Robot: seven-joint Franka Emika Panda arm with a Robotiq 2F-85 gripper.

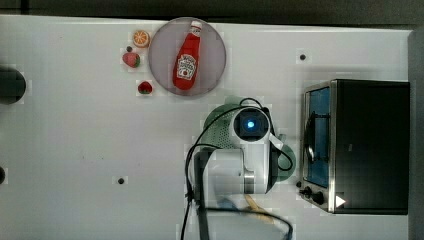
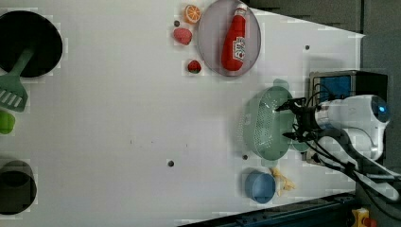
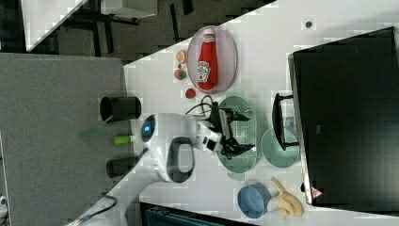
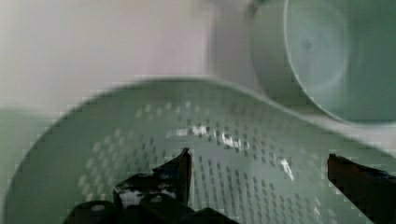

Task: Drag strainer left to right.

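Mint-green plastic forms the strainer [image 2: 262, 124], a wide oval colander with a smooth rolled rim, a small tab handle at each narrow end and a bowl whose floor and lower walls are dotted with rows of small holes; in the wrist view its perforated floor [image 4: 224, 168] catches a few bright glints. It sits on the white table [image 2: 118, 118], in the left view between the grey plate [image 2: 208, 33] carrying the ketchup bottle [image 2: 235, 43] and the blue bowl [image 2: 260, 187], with the toaster oven [image 2: 338, 85] close by on the left view's right. A round mint-green mug [image 3: 280, 147] stands just beside the strainer, between it and the oven in the right view. The gripper [image 2: 289, 120] hangs over the strainer's bowl with its two black fingers [image 4: 180, 170] spread wide apart, holding nothing; whether the tips touch the plastic cannot be told. A banana [image 3: 288, 200] lies near the blue bowl.
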